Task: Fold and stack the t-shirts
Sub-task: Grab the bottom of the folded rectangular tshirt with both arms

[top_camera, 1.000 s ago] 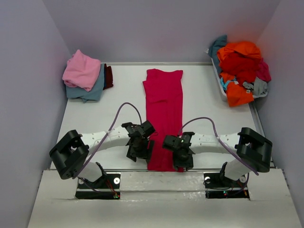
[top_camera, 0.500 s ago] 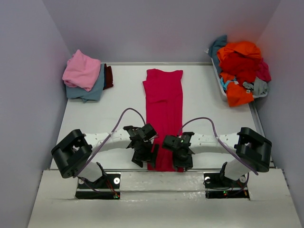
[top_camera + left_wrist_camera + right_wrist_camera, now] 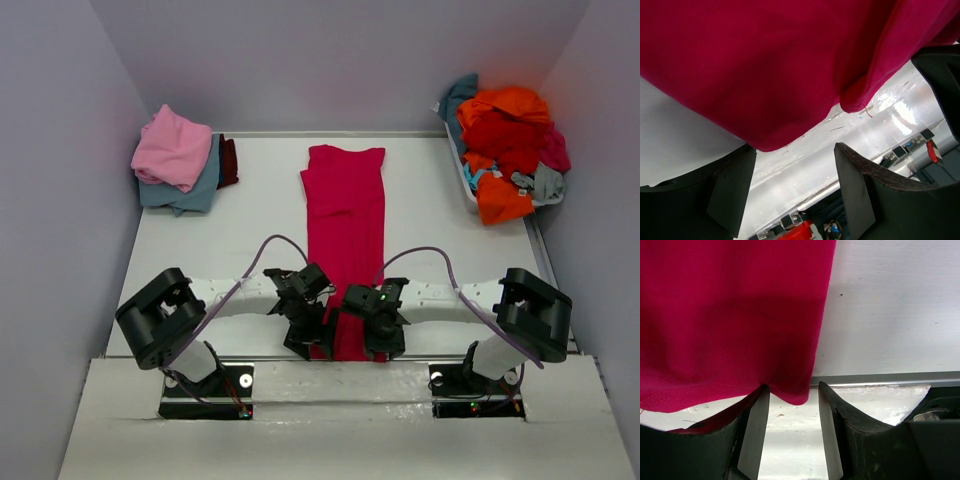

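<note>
A magenta-red t-shirt (image 3: 345,215) lies folded into a long narrow strip down the middle of the white table (image 3: 430,210), its hem at the near edge. My left gripper (image 3: 312,340) is open at the hem's near left corner. In the left wrist view the cloth (image 3: 765,65) hangs just above the wide gap of the gripper (image 3: 794,150). My right gripper (image 3: 380,340) is open at the near right corner. In the right wrist view the corner of the shirt (image 3: 730,315) dips between the tips of that gripper (image 3: 793,386), whose jaws stand apart.
A folded stack sits at the back left, a pink tee (image 3: 172,148) on a dusty blue one (image 3: 190,192) with maroon (image 3: 229,162) beside. At the back right a white bin (image 3: 462,180) holds a heap of orange, red, teal and grey tees (image 3: 510,140). The table's metal edge strip (image 3: 890,378) runs right under the hem.
My left gripper has slid right and nearer, to the hem's left corner. The right gripper has stayed at the right corner, its jaws a little narrower.
</note>
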Tool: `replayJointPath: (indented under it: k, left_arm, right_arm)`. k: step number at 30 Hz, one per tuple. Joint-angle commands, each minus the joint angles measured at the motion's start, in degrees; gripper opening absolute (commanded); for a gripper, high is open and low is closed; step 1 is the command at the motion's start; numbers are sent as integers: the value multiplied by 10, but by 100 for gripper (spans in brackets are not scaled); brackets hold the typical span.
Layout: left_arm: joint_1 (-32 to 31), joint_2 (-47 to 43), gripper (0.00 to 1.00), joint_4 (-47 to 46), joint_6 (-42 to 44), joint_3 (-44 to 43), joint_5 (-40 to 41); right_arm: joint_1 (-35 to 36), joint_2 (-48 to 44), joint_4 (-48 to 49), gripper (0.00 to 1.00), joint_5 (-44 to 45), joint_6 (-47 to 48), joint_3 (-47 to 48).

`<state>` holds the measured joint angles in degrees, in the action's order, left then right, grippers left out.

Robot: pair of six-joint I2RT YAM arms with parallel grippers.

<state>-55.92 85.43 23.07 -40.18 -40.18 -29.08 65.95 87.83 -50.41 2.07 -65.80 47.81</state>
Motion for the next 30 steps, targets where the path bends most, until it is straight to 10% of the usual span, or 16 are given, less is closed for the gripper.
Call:
replayJointPath:
  k: [1,18,30]
  left_arm:
    - [-3,-10,76,-18,-9,27,-8]
    - [-3,-21,71,87,-33,-25,155]
    - [-3,38,68,14,12,-29,69]
  right_arm:
    - [-3,-9,12,48,21,0,4]
    - [-3,-2,12,36,22,6,10]
    - [-3,-16,8,36,22,1,2]
